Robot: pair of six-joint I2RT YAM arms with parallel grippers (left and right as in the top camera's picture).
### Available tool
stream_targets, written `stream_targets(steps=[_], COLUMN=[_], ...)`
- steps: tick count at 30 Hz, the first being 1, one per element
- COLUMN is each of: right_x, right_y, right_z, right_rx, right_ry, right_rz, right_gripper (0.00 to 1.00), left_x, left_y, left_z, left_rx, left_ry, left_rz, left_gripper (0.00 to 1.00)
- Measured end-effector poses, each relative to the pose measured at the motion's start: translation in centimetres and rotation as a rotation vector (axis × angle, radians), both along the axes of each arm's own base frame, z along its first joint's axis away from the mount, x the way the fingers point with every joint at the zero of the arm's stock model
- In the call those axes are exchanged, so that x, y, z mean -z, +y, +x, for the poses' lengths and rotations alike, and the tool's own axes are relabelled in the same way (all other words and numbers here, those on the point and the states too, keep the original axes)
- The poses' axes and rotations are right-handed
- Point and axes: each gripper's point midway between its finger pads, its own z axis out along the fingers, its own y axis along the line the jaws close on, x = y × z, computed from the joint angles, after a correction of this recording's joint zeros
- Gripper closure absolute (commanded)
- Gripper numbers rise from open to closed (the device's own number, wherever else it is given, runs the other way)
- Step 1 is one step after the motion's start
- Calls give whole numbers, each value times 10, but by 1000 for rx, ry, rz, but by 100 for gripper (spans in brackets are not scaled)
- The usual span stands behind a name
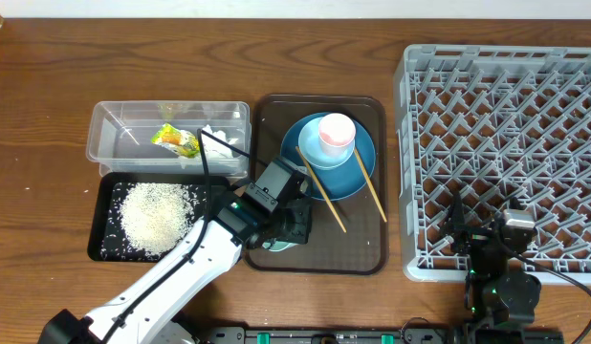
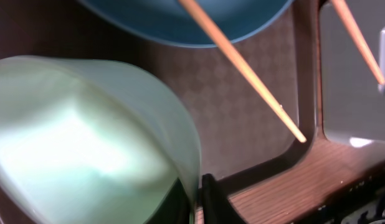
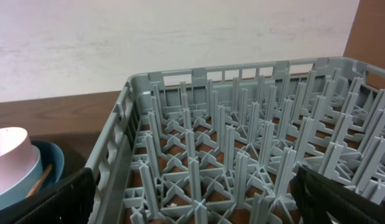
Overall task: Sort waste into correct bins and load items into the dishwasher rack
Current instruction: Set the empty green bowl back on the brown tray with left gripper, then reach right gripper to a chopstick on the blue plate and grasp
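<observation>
While hovering over the near left of the brown tray (image 1: 372, 239), pinching the pale green bowl (image 2: 86, 143) by its rim with the left tool (image 2: 195, 199), fingers nearly together. Holding the right tool (image 3: 199, 193) gaping wide and empty at the near edge of the dishwasher rack (image 1: 506, 143), far right. Farther back on that tray, spotting the blue plate (image 1: 358, 172) carrying the light blue bowl (image 1: 324, 153) and pink cup (image 1: 336, 130), chopsticks (image 1: 322, 196) slanting across. Over left on the desk, seeing wrapper (image 1: 176, 140) and tissue (image 1: 219, 139) lying in the clear tub (image 1: 114, 134), rice (image 1: 157, 215) filling the black tray (image 1: 99, 239).
</observation>
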Motion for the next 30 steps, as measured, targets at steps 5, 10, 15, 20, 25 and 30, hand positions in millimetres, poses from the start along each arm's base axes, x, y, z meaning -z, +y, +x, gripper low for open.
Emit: stream_targets(steps=[5,10,15,20,25,30], right_x=[0,0,-13,-21,-38,-33], right_y=[0,0,-4,-7,3,15], right_z=[0,0,0,0,0,0], right_rx=[0,0,21,43,-17,-86], right_ry=[0,0,-51,-85,-153,-98], right_rz=[0,0,-3,-4,-5,-1], right_gripper=[1,1,1,1,1,1], left_x=[4,4,2,0,-21,-62], left_y=[3,3,4,13,46,94], left_z=[0,5,13,24,49,73], left_rx=[-10,-20,-34,-68,-193,-363], left_ry=[10,-10,-50,-81,-156,-288], left_rz=[20,23,34,49,32,-10], left_gripper=[77,69,68,67,65,44])
